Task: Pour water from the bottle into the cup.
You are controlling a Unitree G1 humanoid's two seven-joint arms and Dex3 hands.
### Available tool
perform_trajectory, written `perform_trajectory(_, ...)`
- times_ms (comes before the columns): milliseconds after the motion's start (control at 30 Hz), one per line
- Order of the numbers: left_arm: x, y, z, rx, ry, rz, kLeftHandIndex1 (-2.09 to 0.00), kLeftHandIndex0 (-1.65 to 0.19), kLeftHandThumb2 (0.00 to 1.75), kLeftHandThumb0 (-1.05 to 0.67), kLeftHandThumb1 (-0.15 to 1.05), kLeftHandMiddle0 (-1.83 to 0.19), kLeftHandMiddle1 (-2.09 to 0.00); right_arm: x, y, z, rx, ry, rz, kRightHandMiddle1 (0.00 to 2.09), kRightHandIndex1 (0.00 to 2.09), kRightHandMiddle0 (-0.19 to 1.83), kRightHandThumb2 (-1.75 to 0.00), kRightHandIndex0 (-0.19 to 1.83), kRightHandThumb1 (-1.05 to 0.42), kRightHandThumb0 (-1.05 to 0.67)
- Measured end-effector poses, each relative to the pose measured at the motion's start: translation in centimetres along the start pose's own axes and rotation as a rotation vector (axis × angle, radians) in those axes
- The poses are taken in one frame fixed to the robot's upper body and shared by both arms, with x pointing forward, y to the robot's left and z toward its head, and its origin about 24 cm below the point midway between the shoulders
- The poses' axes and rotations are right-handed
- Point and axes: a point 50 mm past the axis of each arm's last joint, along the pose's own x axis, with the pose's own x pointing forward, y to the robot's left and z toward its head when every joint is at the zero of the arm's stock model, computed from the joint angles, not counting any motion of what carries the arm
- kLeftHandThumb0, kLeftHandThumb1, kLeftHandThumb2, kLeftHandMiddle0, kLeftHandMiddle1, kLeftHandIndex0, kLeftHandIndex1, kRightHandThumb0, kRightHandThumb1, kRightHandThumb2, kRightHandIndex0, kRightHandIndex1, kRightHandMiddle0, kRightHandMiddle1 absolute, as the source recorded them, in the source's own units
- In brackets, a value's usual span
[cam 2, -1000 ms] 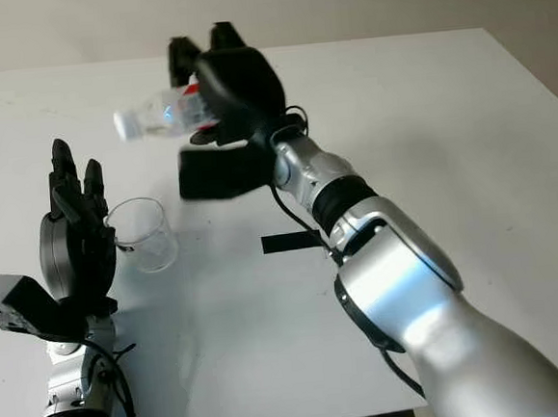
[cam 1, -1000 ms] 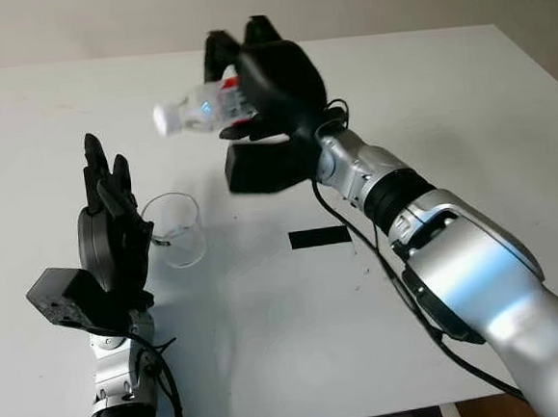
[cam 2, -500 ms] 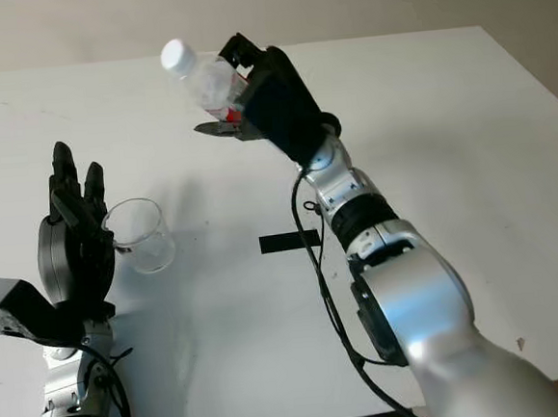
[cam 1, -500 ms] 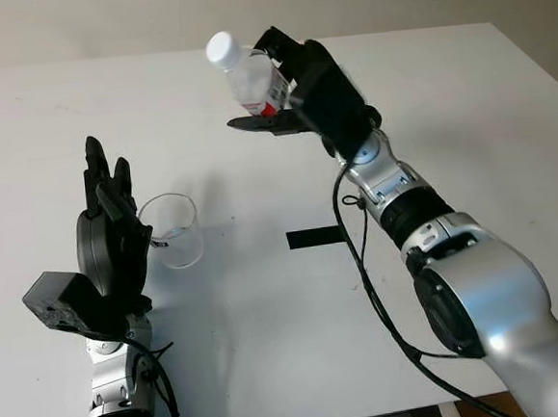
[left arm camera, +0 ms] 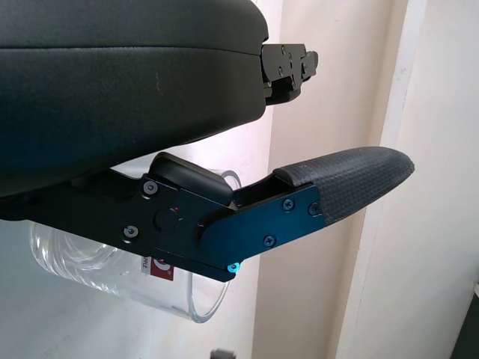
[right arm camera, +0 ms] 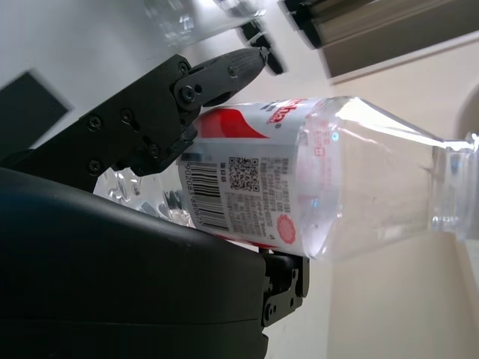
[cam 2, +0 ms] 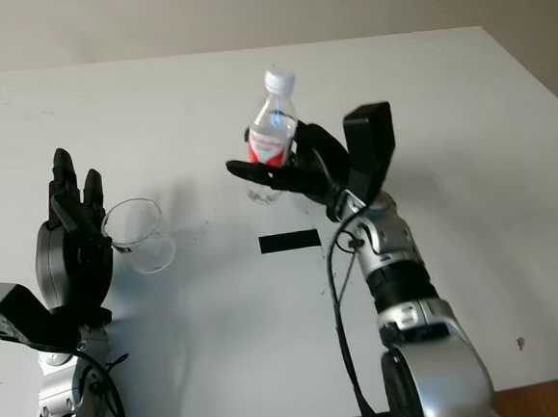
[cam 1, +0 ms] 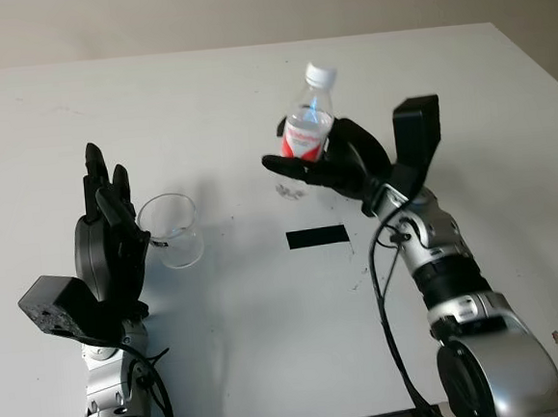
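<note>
Clear plastic water bottle [cam 1: 309, 129] (white cap apparently on) is gripped upright by the right hand [cam 1: 338, 160], well right of the glass cup [cam 1: 173, 228]; the open left hand [cam 1: 113, 246] is beside that cup. Spillage is risked if tilted short of it.

The right robot hand [cam 1: 338, 162] hides the lower part of the bottle [cam 1: 309, 126]; any water inside is indiscernible.

A: Non-task items on the bench?
B: White table [cam 1: 270, 344]. One black rectangular strip [cam 1: 317, 236] lying flat on it, near the middle.
A: Anything past the far edge?
B: A plain beige wall [cam 1: 244, 8].
</note>
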Motion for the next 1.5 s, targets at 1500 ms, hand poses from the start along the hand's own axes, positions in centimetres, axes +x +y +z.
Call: perform_trajectory(1500,-0.6,0.9,-0.1,0.016,0.020,-0.012,0.00,0.12,0.80,-0.94,1.05,0.19,-0.23,-2.4,-0.8,-1.4,-0.061,0.153,-0.073,2.09,2.09,0.46,-0.34,1.27,-1.05,-0.44)
